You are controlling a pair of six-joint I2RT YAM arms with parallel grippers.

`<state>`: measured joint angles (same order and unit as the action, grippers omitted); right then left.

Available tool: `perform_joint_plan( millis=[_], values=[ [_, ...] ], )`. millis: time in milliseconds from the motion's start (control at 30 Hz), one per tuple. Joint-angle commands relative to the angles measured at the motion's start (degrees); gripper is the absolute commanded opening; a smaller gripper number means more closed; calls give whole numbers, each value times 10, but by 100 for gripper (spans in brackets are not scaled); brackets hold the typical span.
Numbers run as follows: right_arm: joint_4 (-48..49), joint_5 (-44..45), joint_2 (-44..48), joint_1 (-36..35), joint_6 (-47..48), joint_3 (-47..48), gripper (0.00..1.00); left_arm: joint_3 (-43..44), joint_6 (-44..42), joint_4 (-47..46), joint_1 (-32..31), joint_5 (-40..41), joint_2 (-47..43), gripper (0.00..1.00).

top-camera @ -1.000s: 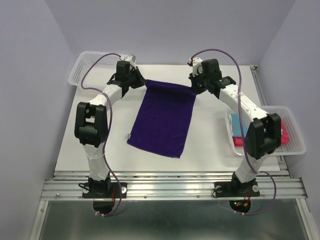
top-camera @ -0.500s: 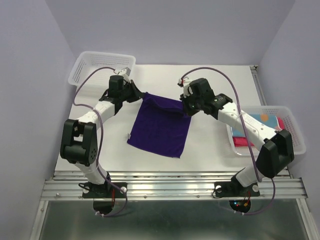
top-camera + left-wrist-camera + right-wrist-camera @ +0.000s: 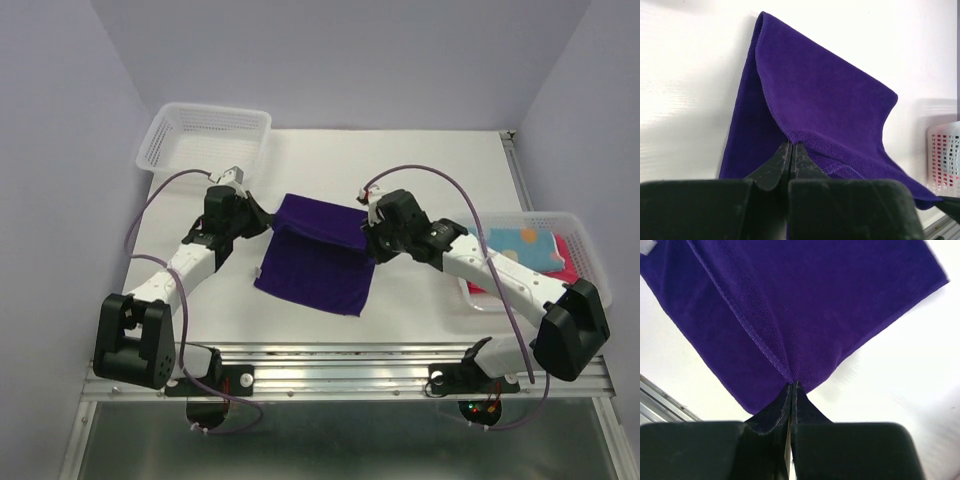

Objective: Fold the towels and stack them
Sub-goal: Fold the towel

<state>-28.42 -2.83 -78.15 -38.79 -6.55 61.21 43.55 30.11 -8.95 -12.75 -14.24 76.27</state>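
Towel (image 3: 318, 262): purple; lies mid-counter, slightly left of centre. The near part is flat on the counter (image 3: 440, 170). The far edge is lifted and doubled back toward the near edge, hanging between the two grippers.
Left gripper (image 3: 266, 220): clenched on the towel's lifted left corner. In the left wrist view the fingertips meet with the hem pinched between them.
Right gripper (image 3: 369, 239): clenched on the towel's lifted right corner. In the right wrist view the cloth gathers to a point at the closed fingertips.
Towel tag: small and white, at the left edge of the flat part.
Right basket (image 3: 592, 296): white mesh, at the right edge of the counter, well apart from the purple towel.
Pink towel (image 3: 575, 256): inside the right basket, on its right side.
Pale towel (image 3: 512, 240): light blue with orange marks, inside the right basket, beside the pink towel.
Left basket (image 3: 205, 135): white mesh, at the far left corner.
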Motion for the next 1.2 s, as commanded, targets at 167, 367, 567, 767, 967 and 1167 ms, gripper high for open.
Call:
perform_joint_plan(
  millis=[167, 367, 567, 767, 967, 1167],
  values=[
    [14, 17, 13, -62, -42, -29, 1, -62, 32, 11, -1, 40, -65, 0],
    [-14, 41, 19, -94, -58, -24, 1, -90, 47, 19, -1, 41, -87, 0],
    [-30, 48, 16, -124, -73, -29, 1, -93, 55, 59, 0, 62, -119, 0],
    [-30, 49, -1, -128, -73, -42, 1, -115, 76, 77, -1, 81, -120, 0],
    [-19, 31, -29, -127, -73, -57, 4, -152, 101, 89, -1, 119, -125, 0],
    [18, -6, -72, -127, -80, -77, 4, -172, 101, 81, -2, 116, -77, 0]
  ],
)
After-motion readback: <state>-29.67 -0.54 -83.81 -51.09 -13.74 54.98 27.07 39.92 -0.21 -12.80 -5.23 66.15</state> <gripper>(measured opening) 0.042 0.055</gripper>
